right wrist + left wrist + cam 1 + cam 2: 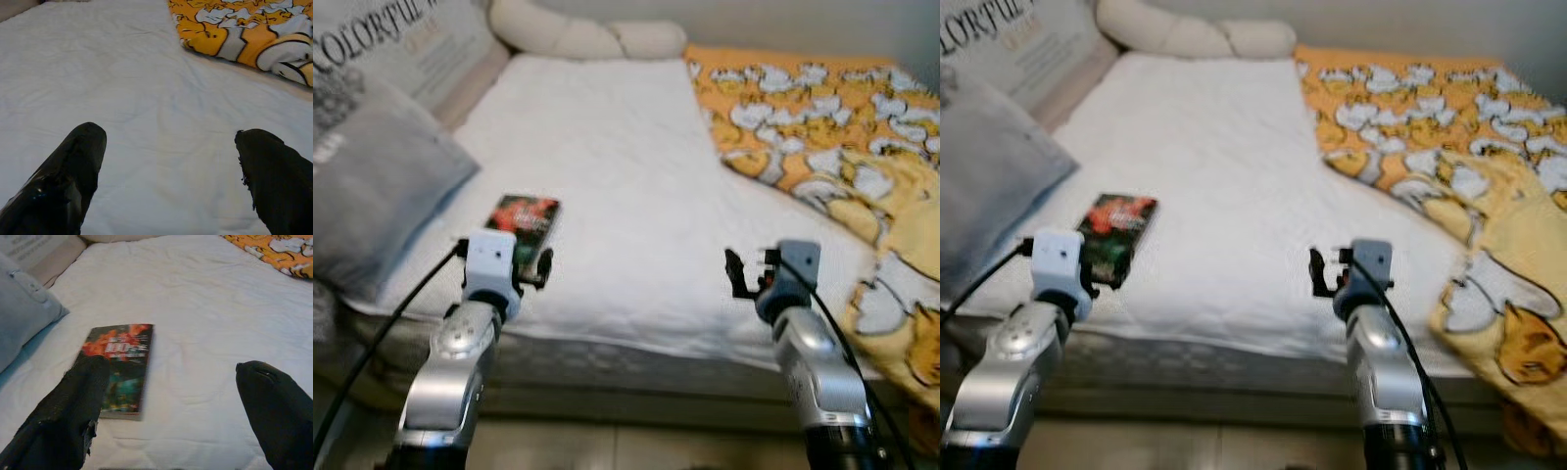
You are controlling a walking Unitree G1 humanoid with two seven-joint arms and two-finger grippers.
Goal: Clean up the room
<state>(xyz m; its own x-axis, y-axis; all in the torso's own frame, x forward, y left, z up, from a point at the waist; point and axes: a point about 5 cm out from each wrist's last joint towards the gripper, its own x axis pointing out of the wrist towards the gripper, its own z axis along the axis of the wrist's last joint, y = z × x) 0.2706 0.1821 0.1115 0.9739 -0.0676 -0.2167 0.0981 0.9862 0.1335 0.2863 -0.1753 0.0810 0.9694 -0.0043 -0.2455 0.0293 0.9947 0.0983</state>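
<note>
Both sets of jaws gape wide and hold nothing; the left gripper has one black finger overlapping the near corner of the book in the left wrist view, the other finger well off to the side over bare sheet; the gripper is just passing high above the book, not lining up for a pick. The right gripper passes open over plain white sheet with nothing between its fingers; it is moving fast, along with the left one. The book lies flat on the white sheet near the bed's front edge, just beside the grey pillow, presumably the stray item to be tidied. Further out, the orange patterned blanket is heaped along the right side; a cream bolster sits at the far end. The head views give the layout, both arms at the mattress edge; the left wrist view best shows the red-and-teal cover and how the book sits relative to the fingers.
</note>
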